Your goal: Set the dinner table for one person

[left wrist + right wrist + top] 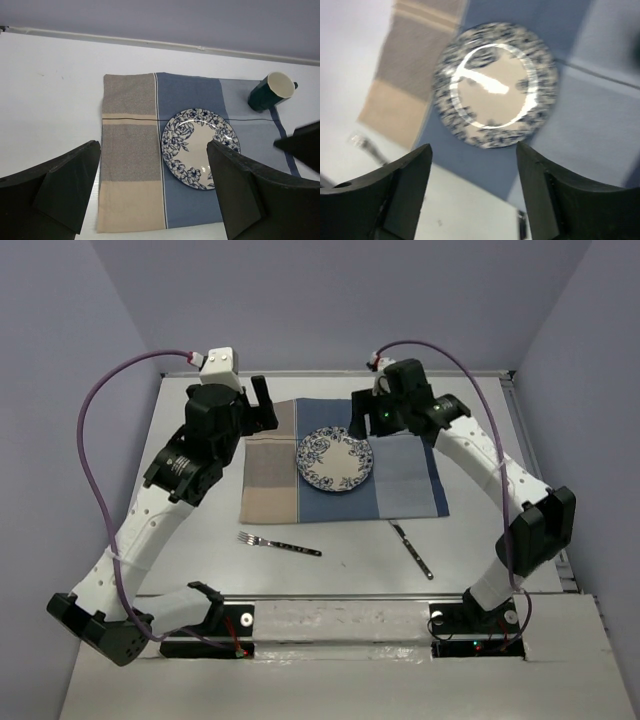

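1. The table (200, 570), a large white flat top, fills the middle of the top view from the arm bases at the bottom edge up to the back wall.
2. A blue-and-beige checked placemat (270, 480) is laid flat on the table, just above frame centre.
3. A round plate (335, 459) with a dark blue flower rim is set on the placemat, around its middle and on the blue part.
4. A dark green mug (270, 91) with a pale inside is seen in the upper right of the left wrist view, on the far right corner of the placemat, apart from the plate. In the top view it is hidden by the right arm.
5. A fork (279, 543) is laid on bare table below the placemat, lower left of centre, tines to the left.
6. A knife (411, 548) is laid diagonally on bare table, lower right of centre, its upper end near the placemat edge. Contact cannot be told.
7. The left gripper (153, 150) is held above the left half of the placemat, jaws wide apart, nothing held.
8. The right gripper (473, 147) is held over the plate, jaws apart, nothing between them. That view is blurred.
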Available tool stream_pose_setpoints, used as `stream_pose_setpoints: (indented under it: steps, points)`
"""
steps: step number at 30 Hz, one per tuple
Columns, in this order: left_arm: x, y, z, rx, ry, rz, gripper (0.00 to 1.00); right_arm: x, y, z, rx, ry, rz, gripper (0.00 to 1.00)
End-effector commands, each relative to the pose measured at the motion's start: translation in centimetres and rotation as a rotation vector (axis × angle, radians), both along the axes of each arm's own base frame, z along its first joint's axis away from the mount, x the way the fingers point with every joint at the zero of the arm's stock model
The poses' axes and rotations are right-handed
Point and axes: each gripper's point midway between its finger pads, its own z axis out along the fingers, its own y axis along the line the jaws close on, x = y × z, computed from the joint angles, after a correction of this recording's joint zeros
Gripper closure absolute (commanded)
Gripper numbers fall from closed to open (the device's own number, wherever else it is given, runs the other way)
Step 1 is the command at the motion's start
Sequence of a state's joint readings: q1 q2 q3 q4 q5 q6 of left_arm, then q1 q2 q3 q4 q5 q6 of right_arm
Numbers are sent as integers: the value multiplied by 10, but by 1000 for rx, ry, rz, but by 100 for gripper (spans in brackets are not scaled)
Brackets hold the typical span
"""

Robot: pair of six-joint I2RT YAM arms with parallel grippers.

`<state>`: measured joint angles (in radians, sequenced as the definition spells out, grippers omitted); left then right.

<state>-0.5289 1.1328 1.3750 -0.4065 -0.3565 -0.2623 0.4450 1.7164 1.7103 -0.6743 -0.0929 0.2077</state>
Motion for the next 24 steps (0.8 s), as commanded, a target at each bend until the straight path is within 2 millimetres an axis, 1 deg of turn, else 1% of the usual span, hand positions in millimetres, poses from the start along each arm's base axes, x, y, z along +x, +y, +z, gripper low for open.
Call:
stream_pose_setpoints:
  steps: [1,2,3,5,6,7,8,9,10,11,12,13,14,15,16,17,19,20,21,24]
  points:
    - [-3,14,34,-31,-79,64,1,-89,81,-28,96,87,257,30]
    - [-4,16,33,-34,-73,70,1,-104,92,-33,91,97,297,32]
    - [-6,17,34,-42,-71,78,1,-133,112,-45,71,120,369,35]
    - [-10,19,36,-75,-67,91,1,-156,127,-57,47,129,431,37]
    - [-14,23,39,-84,-71,105,1,-167,134,-64,37,139,460,40]
    - [-17,26,42,-97,-76,115,1,-189,147,-72,23,146,526,43]
    - [-24,32,45,-121,-79,135,1,-201,155,-82,6,157,575,47]
    - [-28,35,49,-134,-89,144,1,-212,163,-89,-4,152,622,47]
    - [-33,38,51,-148,-97,149,1,-233,172,-101,-41,153,691,47]
    - [-43,46,60,-175,-126,160,1,-241,176,-111,-62,162,709,46]
    - [-47,48,61,-193,-131,166,1,-246,180,-131,-96,187,719,43]
    - [-50,51,63,-201,-135,171,1,-248,181,-144,-127,199,705,40]
    - [-57,55,63,-211,-134,176,1,-256,184,-162,-171,217,713,36]
    - [-60,57,63,-210,-128,176,1,-257,187,-170,-191,211,706,35]
    - [-64,58,62,-215,-125,174,1,-250,184,-178,-221,199,678,34]
    - [-67,58,61,-219,-121,169,1,-253,186,-185,-236,203,681,34]
    - [-78,60,62,-241,-122,149,1,-249,188,-197,-249,200,663,34]
    - [-81,60,60,-252,-116,146,1,-245,186,-209,-281,202,650,34]
    - [-87,62,63,-267,-125,139,1,-246,187,-213,-296,196,652,34]
    - [-97,66,62,-287,-126,134,1,-236,184,-225,-365,152,617,34]
